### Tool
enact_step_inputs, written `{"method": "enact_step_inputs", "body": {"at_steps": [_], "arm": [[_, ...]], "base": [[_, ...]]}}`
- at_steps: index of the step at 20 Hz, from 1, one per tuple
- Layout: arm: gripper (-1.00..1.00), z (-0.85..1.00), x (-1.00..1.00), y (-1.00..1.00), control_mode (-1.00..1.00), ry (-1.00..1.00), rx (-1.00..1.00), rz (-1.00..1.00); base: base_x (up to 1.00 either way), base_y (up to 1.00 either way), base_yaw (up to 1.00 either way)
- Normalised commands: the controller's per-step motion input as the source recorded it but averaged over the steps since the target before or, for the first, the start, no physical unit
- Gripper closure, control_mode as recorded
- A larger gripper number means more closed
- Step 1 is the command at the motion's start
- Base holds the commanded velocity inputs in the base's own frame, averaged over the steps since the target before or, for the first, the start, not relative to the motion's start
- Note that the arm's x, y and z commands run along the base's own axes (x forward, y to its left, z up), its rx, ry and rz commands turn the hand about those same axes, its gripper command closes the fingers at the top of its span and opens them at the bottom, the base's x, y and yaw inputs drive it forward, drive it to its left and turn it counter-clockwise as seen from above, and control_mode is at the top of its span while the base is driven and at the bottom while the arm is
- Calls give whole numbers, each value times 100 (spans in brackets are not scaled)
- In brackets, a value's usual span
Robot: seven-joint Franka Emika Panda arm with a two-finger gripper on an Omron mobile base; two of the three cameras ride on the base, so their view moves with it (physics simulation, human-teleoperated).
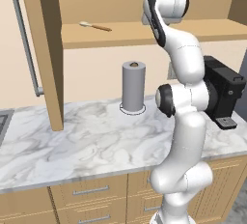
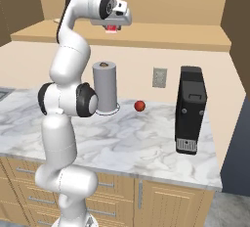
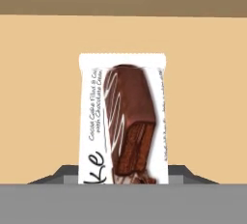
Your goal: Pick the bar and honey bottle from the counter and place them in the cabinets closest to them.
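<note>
Up at the cabinets (image 2: 146, 35) now, the arm reaches high, and the gripper (image 2: 113, 28) hovers just above the light wooden shelf floor, jaws pinched narrow on the bar (image 3: 123, 121). From the hand view, the white wrapper with its chocolate-cake print stands lengthwise between the fingers, tan shelf behind it. Down on the counter (image 2: 136, 138) sit the grey cylinder (image 2: 105, 86), a small red ball (image 2: 139, 105) and a black appliance (image 2: 190, 109); a wooden spoon (image 1: 95, 25) lies on the shelf.

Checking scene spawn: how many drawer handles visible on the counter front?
More than 4 in view: two left of the arm's base in the left view, several in the right view; others may be hidden behind the arm.
</note>
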Motion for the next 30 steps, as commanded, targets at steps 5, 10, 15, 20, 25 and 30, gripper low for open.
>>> {"method": "enact_step_inputs", "body": {"at_steps": [5, 10, 15, 20, 25, 30], "arm": [[-100, -1, 7, 0, -100, 0, 0, 0], [-100, 12, -6, 0, -100, 0, 0, 0], [-100, 40, -62, 0, -100, 0, 0, 0], [-100, 30, -90, 0, -100, 0, -1, 2], [-100, 4, -100, 1, -100, 0, -5, 3], [-100, 0, -100, 3, -100, 1, -5, 3]], "base": [[0, 0, 0], [0, 0, 0], [0, 0, 0], [0, 0, 0], [0, 0, 0], [0, 0, 0]]}}
